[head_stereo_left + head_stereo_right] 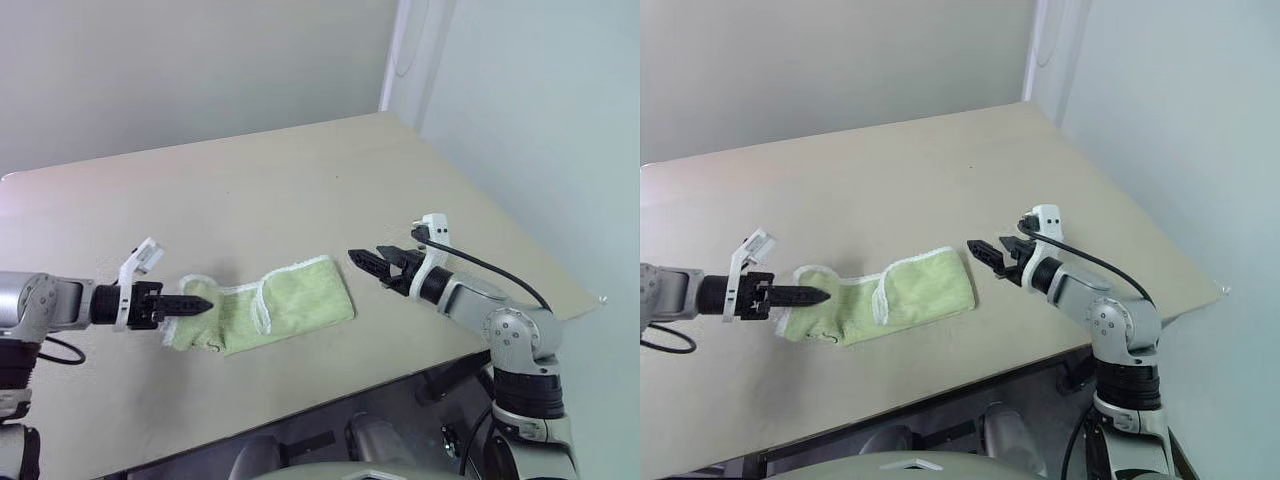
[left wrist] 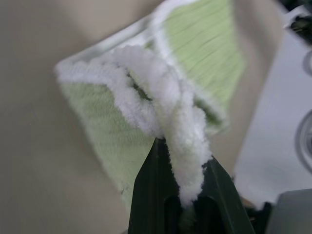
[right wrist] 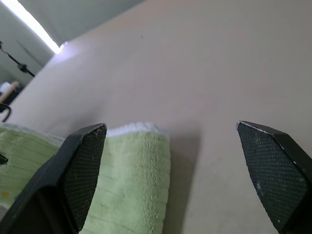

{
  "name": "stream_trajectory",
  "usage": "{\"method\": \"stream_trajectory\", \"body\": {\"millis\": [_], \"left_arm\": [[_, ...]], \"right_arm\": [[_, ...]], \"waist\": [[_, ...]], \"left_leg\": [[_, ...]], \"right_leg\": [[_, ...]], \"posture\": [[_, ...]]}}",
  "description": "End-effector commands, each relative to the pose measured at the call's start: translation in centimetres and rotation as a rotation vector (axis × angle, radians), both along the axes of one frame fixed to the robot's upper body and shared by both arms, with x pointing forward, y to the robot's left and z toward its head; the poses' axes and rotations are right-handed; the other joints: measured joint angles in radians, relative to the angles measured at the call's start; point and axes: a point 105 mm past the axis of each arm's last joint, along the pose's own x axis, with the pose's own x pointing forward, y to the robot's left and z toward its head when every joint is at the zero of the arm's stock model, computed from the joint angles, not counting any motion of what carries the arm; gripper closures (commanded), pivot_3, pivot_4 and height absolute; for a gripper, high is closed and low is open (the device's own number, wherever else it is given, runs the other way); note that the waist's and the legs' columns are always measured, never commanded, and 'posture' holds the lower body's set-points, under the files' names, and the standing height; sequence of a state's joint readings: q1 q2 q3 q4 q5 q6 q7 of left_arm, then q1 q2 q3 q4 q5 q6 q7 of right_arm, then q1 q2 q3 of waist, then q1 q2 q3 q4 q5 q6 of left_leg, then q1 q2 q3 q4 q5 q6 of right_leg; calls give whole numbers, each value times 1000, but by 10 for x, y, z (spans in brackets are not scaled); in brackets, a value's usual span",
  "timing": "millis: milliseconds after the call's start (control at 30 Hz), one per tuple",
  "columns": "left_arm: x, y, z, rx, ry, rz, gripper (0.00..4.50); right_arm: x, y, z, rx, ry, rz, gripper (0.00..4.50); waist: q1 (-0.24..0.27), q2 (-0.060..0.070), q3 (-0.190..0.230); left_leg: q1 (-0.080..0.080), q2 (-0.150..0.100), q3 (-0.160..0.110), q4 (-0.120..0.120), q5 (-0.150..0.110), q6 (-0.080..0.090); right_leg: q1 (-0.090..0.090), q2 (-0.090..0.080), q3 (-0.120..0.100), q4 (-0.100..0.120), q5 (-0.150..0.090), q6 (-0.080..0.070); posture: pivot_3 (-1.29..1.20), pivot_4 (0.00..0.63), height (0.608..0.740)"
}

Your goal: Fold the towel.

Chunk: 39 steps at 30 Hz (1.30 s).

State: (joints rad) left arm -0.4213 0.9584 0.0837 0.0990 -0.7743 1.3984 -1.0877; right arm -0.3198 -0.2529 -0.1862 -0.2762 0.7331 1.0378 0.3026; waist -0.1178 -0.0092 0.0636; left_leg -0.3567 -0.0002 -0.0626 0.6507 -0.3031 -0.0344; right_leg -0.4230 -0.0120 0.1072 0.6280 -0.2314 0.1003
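Pale lime-green terry with white edging, the towel [image 1: 270, 305] lies on the tan bench [image 1: 250, 190] as a long, partly gathered strip, its long axis running across the robot's front from one arm toward the other. The left end effector [image 1: 200, 304] is clenched on the towel's left end: in its wrist view a bunched white hem is pinched between the two black fingers [image 2: 151, 195], and that end looks raised a little off the bench. The right end effector [image 1: 985, 250] is released, jaws spread wide, and holds nothing; it points at the towel's right end, which lies just beside and below its tips, apart from them. So the left arm has the cloth, and I judge any fold would carry that held end along the long axis toward the free right end.
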Motion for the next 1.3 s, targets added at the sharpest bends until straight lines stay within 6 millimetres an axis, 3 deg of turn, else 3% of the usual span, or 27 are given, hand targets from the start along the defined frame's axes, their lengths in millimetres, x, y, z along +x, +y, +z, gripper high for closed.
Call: {"method": "stream_trajectory", "body": {"millis": [33,200,333,567,767,900,1033,1167,1300], "left_arm": [[8,-20,12,-67,-2,-43,4477],[22,-64,18,-184,37,-117,4477],[29,-88,6,-210,107,-139,4477],[54,-123,5,-260,122,-121,4477],[57,-144,1,-275,98,-153,4477],[61,-148,-9,-265,92,-114,4477],[62,-153,-6,-311,59,-115,4477],[58,-157,-7,-309,34,-153,3406],[53,-158,-8,-306,31,-178,1876]], "right_arm": [[0,-7,17,34,-52,-32,0],[-2,-11,15,55,-41,-70,0],[-1,-14,13,64,-35,-112,0],[-3,-25,12,68,-30,-180,0],[-2,-25,12,68,-33,-201,0],[-3,-26,11,52,-35,-212,0],[-4,-30,5,37,-22,-231,0],[-3,-28,5,35,-24,-233,0],[-2,-27,3,22,-22,-232,0]], "waist": [[1,0,0],[14,0,0],[17,0,0],[25,0,0],[20,0,-1],[23,0,-1],[23,0,-1],[22,0,-1],[22,0,-1]], "left_leg": [[0,0,0,0,0,0],[0,0,0,1,0,0],[1,0,0,1,0,0],[0,-1,0,2,0,0],[1,-1,0,1,0,0],[1,-1,0,1,0,-1],[1,-1,0,1,1,-1],[1,-1,0,1,1,-1],[1,-1,0,1,1,-1]], "right_leg": [[0,0,0,0,0,0],[1,0,0,1,1,1],[0,1,0,1,1,1],[1,0,0,2,1,1],[1,0,1,1,2,1],[1,0,1,2,2,1],[1,0,1,2,2,1],[1,0,1,2,2,1],[1,0,1,2,2,1]], "posture": [[0,0,740],[0,0,740],[0,0,740],[0,0,740],[0,0,740],[0,0,740],[0,0,740],[0,0,740],[0,0,740]]}}
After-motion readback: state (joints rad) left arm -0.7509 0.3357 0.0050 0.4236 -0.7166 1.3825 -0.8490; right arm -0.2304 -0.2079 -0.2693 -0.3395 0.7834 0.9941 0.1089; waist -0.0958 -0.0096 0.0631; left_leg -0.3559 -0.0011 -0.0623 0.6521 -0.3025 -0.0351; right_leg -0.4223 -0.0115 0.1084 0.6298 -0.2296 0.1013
